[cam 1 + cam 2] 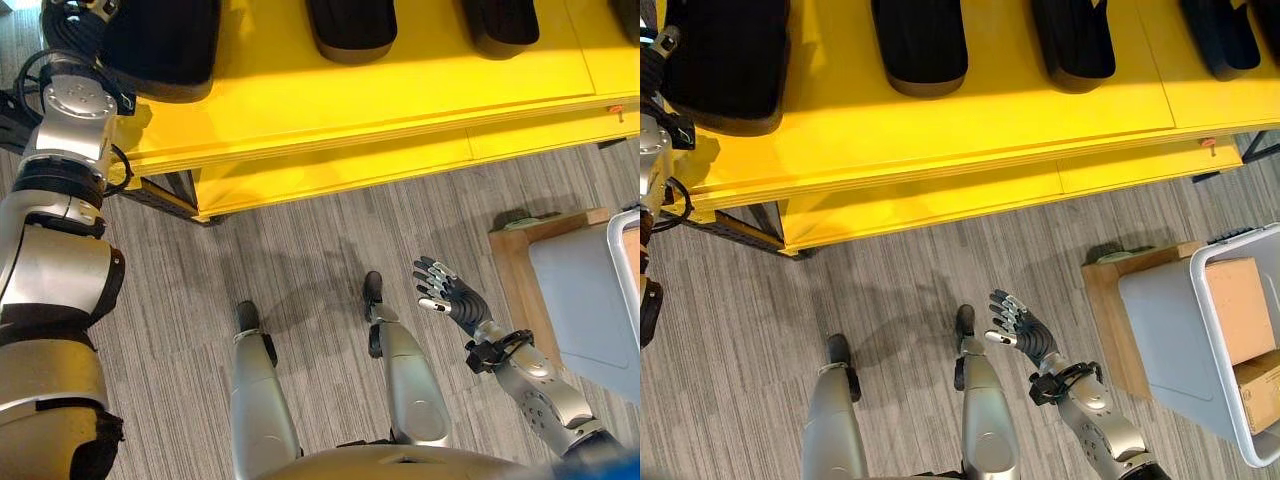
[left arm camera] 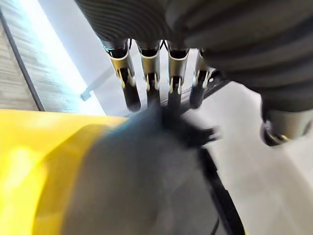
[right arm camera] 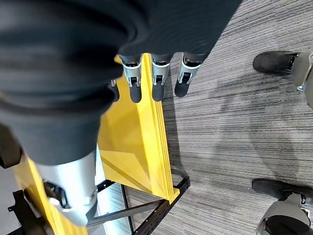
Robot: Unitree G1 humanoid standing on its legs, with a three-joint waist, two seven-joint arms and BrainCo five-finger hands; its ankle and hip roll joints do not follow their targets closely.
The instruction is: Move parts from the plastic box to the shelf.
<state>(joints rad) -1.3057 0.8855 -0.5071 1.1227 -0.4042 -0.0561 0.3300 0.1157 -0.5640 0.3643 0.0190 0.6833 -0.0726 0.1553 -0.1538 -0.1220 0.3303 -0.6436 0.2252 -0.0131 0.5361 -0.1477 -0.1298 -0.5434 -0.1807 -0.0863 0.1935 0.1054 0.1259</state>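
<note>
Black padded parts, oblong and round-ended, are seen lined along the smooth yellow shelf across the top of the frame. At upper left, the left hand is laid with straight fingers against one dark part. At lower centre, the right hand is held empty, fingers spread, above striped grey carpet. Cardboard cartons are seen inside the pale plastic box at right.

Shelf front clear between dark parts.
</note>
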